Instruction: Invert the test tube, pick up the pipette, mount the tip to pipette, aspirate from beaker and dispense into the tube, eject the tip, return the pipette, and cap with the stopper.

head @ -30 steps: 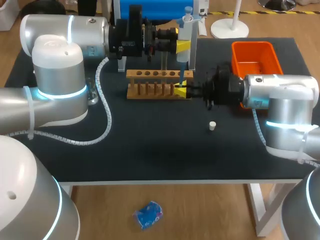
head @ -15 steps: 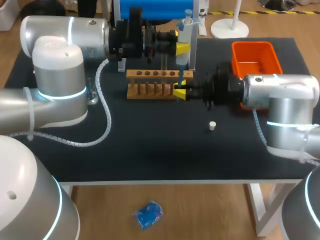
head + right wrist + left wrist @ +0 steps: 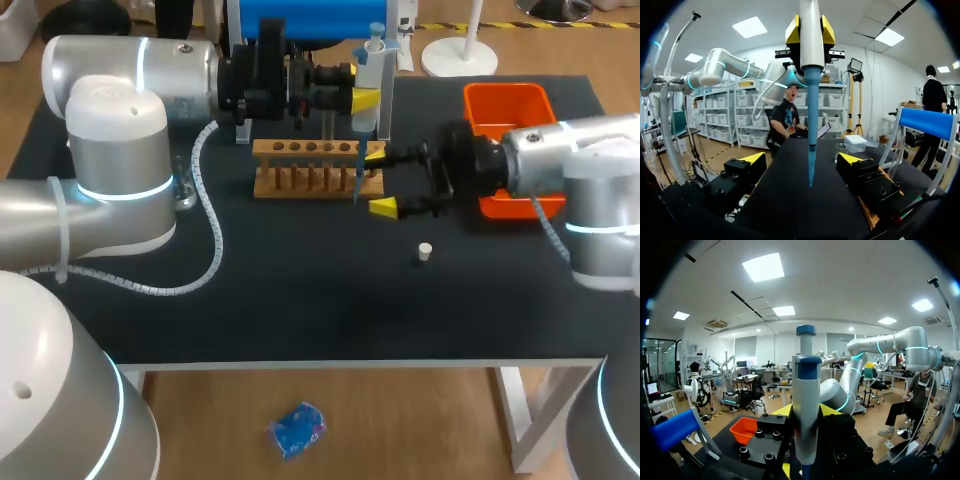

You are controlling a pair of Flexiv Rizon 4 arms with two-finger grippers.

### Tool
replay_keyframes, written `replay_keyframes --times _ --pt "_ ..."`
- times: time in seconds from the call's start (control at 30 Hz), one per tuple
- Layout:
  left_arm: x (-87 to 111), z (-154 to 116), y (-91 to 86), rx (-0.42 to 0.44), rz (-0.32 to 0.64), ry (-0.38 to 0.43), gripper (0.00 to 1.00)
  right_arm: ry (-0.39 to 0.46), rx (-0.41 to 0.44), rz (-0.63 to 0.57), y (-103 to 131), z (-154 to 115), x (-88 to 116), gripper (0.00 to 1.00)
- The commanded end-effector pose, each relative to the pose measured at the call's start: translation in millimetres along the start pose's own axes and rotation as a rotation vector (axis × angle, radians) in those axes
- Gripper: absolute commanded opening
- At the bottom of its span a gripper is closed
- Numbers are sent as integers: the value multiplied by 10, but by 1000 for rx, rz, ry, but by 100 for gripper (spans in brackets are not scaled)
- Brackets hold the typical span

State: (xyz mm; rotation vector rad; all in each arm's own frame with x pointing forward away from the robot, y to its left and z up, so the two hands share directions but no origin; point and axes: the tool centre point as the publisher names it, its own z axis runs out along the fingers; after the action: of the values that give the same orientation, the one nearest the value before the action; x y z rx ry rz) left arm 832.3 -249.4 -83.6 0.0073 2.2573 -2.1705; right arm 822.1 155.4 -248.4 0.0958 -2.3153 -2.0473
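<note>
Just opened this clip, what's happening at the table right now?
The left gripper is shut on the pipette, holding it upright at the end of the wooden rack, a blue tip mounted and pointing down. The right gripper is open, its fingers either side of that tip without touching it. The white stopper lies loose on the table, so capping is not yet done.

Left arm (image 3: 110,130), right arm (image 3: 585,165): silver shells, cyan joint rings, spiral-wrapped cables (image 3: 207,215); left hand (image 3: 366,100), right hand (image 3: 380,180) black, yellow-tipped.

Upright pipette (image 3: 368,95), blue tip (image 3: 357,183) mounted, beside wooden rack (image 3: 300,150); white stopper (image 3: 425,251) lies apart.
</note>
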Motion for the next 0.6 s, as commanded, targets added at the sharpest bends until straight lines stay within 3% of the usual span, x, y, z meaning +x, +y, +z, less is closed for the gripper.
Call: replay_keyframes --times 0.03,0.3,0.6 --pt "-7 6 2 3 1 1 0 118 11 0 -5 -240 -24 100" --pt "-7 6 2 3 1 1 0 203 94 13 -41 -500 56 100" --pt "-7 6 2 3 1 1 0 193 112 10 -49 -662 74 100"
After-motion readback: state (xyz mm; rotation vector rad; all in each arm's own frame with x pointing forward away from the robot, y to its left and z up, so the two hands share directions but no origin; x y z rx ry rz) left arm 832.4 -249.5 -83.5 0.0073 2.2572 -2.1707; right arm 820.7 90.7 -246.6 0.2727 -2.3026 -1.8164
